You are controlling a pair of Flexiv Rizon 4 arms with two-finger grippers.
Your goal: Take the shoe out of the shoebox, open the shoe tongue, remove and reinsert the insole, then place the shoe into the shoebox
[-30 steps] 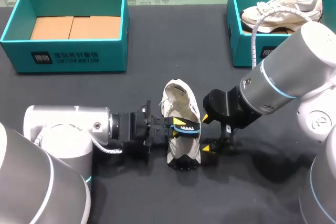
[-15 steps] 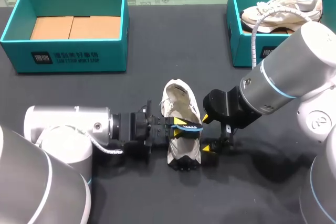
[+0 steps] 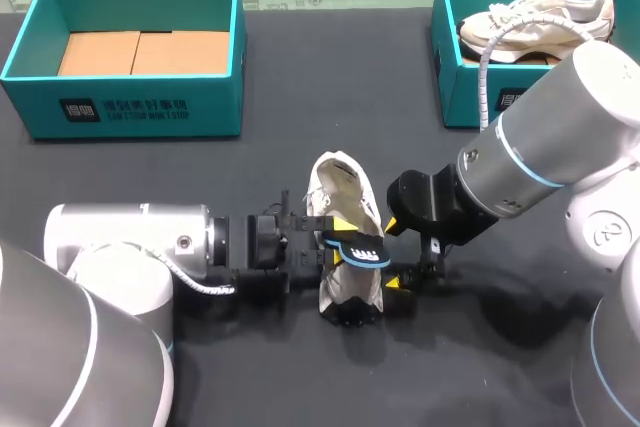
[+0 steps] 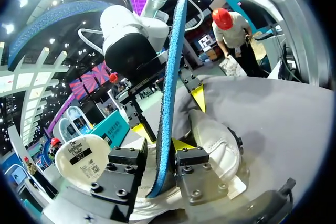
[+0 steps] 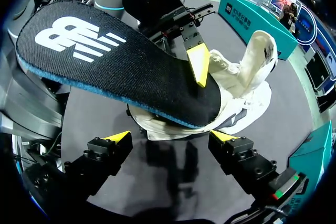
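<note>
A white shoe (image 3: pixel 338 185) lies on the dark table between my two arms, heel toward the front edge. Over its middle, a black insole (image 3: pixel 362 249) with a blue rim sticks out sideways. My left gripper (image 3: pixel 338 239) comes in from the left with its fingers parted, and the insole (image 4: pixel 169 93) stands edge-on between them, loose. From the right wrist, the insole (image 5: pixel 115 66) shows broadside with one left fingertip (image 5: pixel 198 61) across it and one end over the shoe (image 5: pixel 247 77). My right gripper (image 5: pixel 170 137) hangs open just right of the shoe (image 4: pixel 215 140), holding nothing.
An empty teal shoebox (image 3: pixel 120 112) stands at the back left. A second teal shoebox (image 3: pixel 460 97) at the back right holds another white shoe (image 3: pixel 535 15). My right gripper (image 3: pixel 398 252) is a finger's width from the shoe's side.
My left gripper's fingers have spread apart, and the insole has sagged and shifted slightly right over the shoe. The right arm and the shoe have stayed still.
</note>
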